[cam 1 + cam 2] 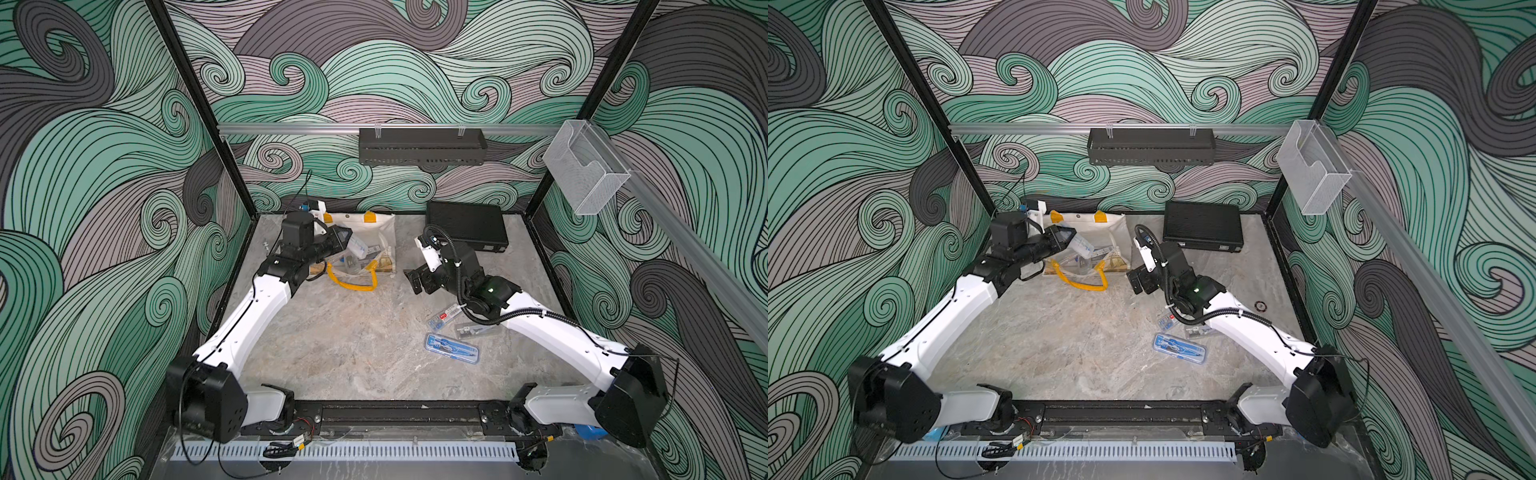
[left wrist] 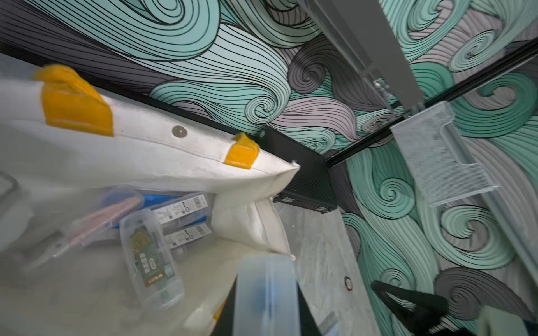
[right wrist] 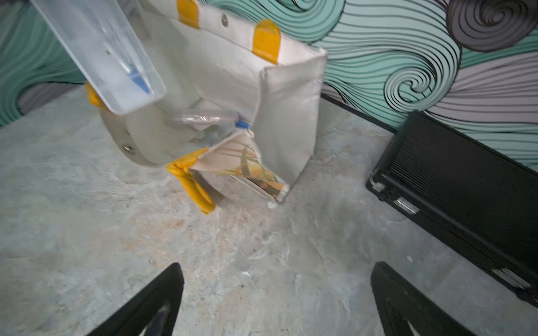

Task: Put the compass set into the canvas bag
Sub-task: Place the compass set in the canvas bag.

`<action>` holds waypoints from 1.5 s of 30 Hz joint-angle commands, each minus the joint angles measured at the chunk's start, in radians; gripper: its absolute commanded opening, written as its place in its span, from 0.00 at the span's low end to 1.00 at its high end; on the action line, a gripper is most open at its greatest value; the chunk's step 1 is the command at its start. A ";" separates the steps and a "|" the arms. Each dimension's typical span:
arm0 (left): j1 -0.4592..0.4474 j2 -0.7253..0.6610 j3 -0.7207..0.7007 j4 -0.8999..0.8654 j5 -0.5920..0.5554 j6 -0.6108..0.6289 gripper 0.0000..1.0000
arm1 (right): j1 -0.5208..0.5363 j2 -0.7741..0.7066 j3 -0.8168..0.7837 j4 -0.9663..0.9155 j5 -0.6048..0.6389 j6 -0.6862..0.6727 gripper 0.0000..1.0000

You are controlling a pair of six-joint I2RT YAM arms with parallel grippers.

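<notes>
My left gripper (image 1: 344, 240) pinching end of clear compass set (image 3: 102, 52), tilted over canvas bag (image 1: 384, 226) mouth. Beside bag, right gripper (image 1: 415, 281) spread, empty. I judge set light, stiff, slick: hold across flat faces, near end.

The canvas bag (image 3: 288, 110) is showing matt, woven cream cloth with a shiny metal snap (image 2: 179, 131). The compass set (image 3: 102, 52) is gleaming as clear, smooth plastic, while the black hard case (image 3: 454, 174) is showing a ribbed, matt shell.
</notes>
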 commanded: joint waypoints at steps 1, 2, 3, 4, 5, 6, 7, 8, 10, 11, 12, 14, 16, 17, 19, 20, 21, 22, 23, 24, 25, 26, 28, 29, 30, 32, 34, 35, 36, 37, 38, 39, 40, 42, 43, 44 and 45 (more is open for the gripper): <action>-0.013 0.124 0.108 -0.147 -0.129 0.114 0.10 | -0.018 -0.002 -0.020 -0.113 0.086 0.004 1.00; -0.019 0.163 0.138 -0.166 -0.150 0.130 0.10 | -0.021 -0.003 -0.028 -0.121 0.084 0.005 1.00; -0.026 0.194 0.168 -0.188 -0.172 0.142 0.10 | -0.022 -0.003 -0.034 -0.126 0.081 0.005 1.00; -0.035 0.228 0.200 -0.214 -0.199 0.154 0.10 | -0.023 -0.002 -0.037 -0.146 0.080 0.006 1.00; -0.044 0.259 0.229 -0.236 -0.218 0.169 0.10 | -0.024 -0.001 -0.040 -0.165 0.079 0.007 1.00; -0.054 0.285 0.250 -0.255 -0.241 0.179 0.10 | -0.025 0.001 -0.045 -0.176 0.078 0.008 1.00; -0.063 0.310 0.274 -0.276 -0.274 0.184 0.10 | -0.027 0.001 -0.052 -0.182 0.080 0.010 1.00; -0.074 0.334 0.292 -0.293 -0.297 0.194 0.11 | -0.029 0.001 -0.063 -0.186 0.078 0.012 1.00; -0.089 0.370 0.326 -0.321 -0.338 0.208 0.14 | -0.037 -0.002 -0.077 -0.195 0.061 0.017 1.00; -0.094 0.387 0.339 -0.334 -0.350 0.212 0.15 | -0.043 -0.003 -0.082 -0.203 0.042 0.021 1.00; -0.095 0.400 0.353 -0.344 -0.357 0.214 0.17 | -0.048 -0.004 -0.085 -0.212 0.024 0.027 1.00; -0.099 0.420 0.372 -0.364 -0.362 0.213 0.20 | -0.062 -0.007 -0.093 -0.228 -0.007 0.044 1.00; -0.099 0.427 0.378 -0.369 -0.364 0.213 0.29 | -0.068 -0.010 -0.099 -0.246 -0.036 0.052 1.00; -0.099 0.426 0.379 -0.367 -0.363 0.213 0.32 | -0.072 -0.010 -0.101 -0.255 -0.044 0.060 1.00; -0.098 0.422 0.382 -0.362 -0.356 0.221 0.45 | -0.077 -0.005 -0.106 -0.275 -0.071 0.073 1.00; -0.098 0.418 0.380 -0.355 -0.352 0.223 0.51 | -0.077 -0.002 -0.112 -0.276 -0.081 0.087 1.00; -0.098 0.415 0.379 -0.348 -0.348 0.225 0.56 | -0.078 0.002 -0.116 -0.278 -0.086 0.100 1.00; -0.099 0.411 0.380 -0.340 -0.343 0.229 0.62 | -0.079 0.007 -0.121 -0.284 -0.097 0.112 1.00; -0.099 0.407 0.381 -0.335 -0.336 0.232 0.66 | -0.080 0.012 -0.126 -0.292 -0.103 0.127 1.00; -0.100 0.401 0.381 -0.332 -0.329 0.234 0.69 | -0.080 0.017 -0.130 -0.299 -0.108 0.142 1.00; -0.099 0.391 0.381 -0.328 -0.320 0.236 0.72 | -0.079 0.022 -0.133 -0.311 -0.108 0.163 1.00; -0.099 0.381 0.380 -0.325 -0.307 0.236 0.75 | -0.082 0.027 -0.136 -0.325 -0.105 0.182 1.00; -0.101 0.356 0.374 -0.318 -0.278 0.235 0.78 | -0.083 0.029 -0.141 -0.350 -0.104 0.215 1.00; -0.100 0.339 0.366 -0.308 -0.258 0.234 0.79 | -0.083 0.030 -0.145 -0.361 -0.101 0.238 1.00; -0.101 0.322 0.356 -0.297 -0.237 0.232 0.80 | -0.084 0.034 -0.149 -0.370 -0.096 0.260 1.00; -0.103 0.283 0.326 -0.270 -0.183 0.213 0.81 | -0.086 0.052 -0.150 -0.402 -0.074 0.312 1.00; -0.108 0.244 0.286 -0.242 -0.141 0.191 0.81 | -0.092 0.077 -0.150 -0.430 -0.055 0.357 0.99; -0.112 0.220 0.260 -0.224 -0.122 0.181 0.81 | -0.095 0.090 -0.152 -0.443 -0.040 0.384 0.99; -0.116 0.201 0.240 -0.211 -0.112 0.174 0.81 | -0.099 0.097 -0.158 -0.445 -0.030 0.401 0.98; -0.120 0.179 0.213 -0.199 -0.105 0.166 0.81 | -0.107 0.104 -0.167 -0.447 -0.026 0.421 0.97; -0.122 0.157 0.191 -0.191 -0.099 0.158 0.81 | -0.112 0.107 -0.176 -0.444 -0.023 0.442 0.97; -0.123 0.139 0.174 -0.187 -0.096 0.150 0.82 | -0.118 0.110 -0.181 -0.445 -0.027 0.453 0.97; -0.126 0.119 0.155 -0.183 -0.095 0.144 0.81 | -0.122 0.114 -0.183 -0.439 -0.032 0.461 0.98; -0.126 0.082 0.123 -0.174 -0.096 0.136 0.81 | -0.130 0.124 -0.189 -0.418 -0.041 0.458 0.98; -0.127 0.066 0.105 -0.166 -0.098 0.131 0.82 | -0.131 0.129 -0.191 -0.402 -0.050 0.453 0.98; -0.126 0.057 0.089 -0.159 -0.098 0.127 0.82 | -0.132 0.135 -0.193 -0.380 -0.061 0.449 0.98; -0.127 0.022 0.076 -0.153 -0.099 0.123 0.82 | -0.136 0.140 -0.193 -0.361 -0.078 0.449 0.98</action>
